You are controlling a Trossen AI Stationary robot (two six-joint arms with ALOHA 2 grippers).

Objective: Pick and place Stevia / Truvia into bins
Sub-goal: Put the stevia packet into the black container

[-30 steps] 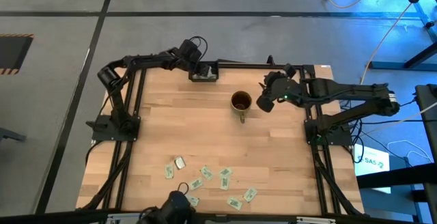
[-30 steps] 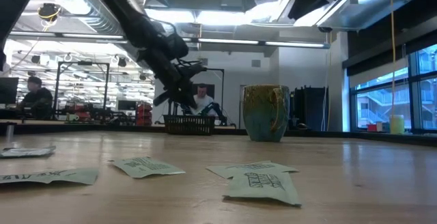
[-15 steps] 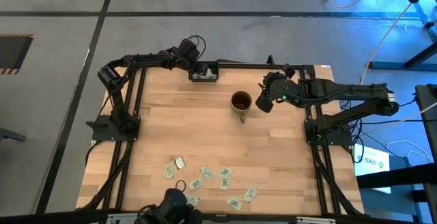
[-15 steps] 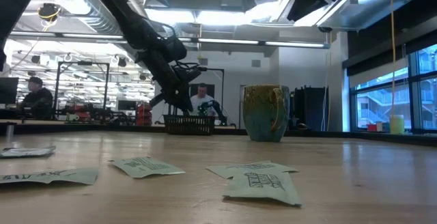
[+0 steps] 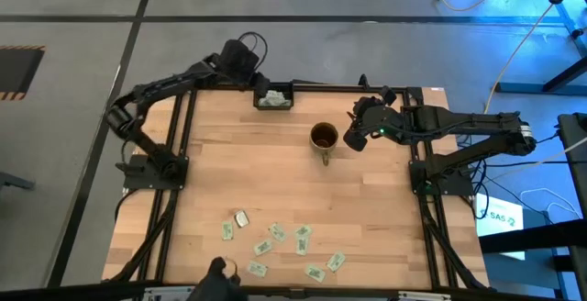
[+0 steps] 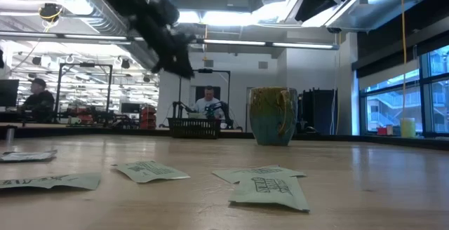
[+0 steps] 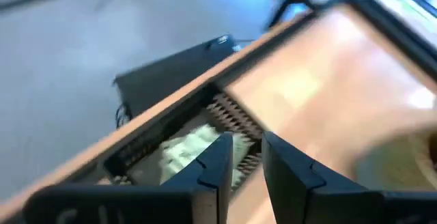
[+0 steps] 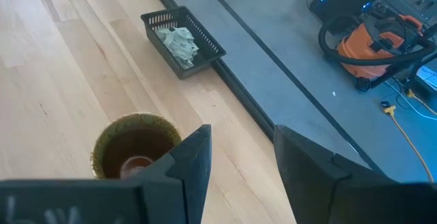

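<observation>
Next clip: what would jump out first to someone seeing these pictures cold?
Probably the scatter of green-printed sachets along the table's near edge, far from both arms. Next, the brown-gold mug standing mid-table with the right gripper open beside it. Then the small black tray at the far edge, already holding a pile of sachets, with the left gripper raised just over its left end, fingers slightly parted.

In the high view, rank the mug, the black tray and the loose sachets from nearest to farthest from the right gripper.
From the right gripper:
1. Mug, right beside it, mid-table.
2. Black tray, at the far edge, holding sachets, near the left gripper.
3. Loose sachets, scattered along the near edge.
</observation>
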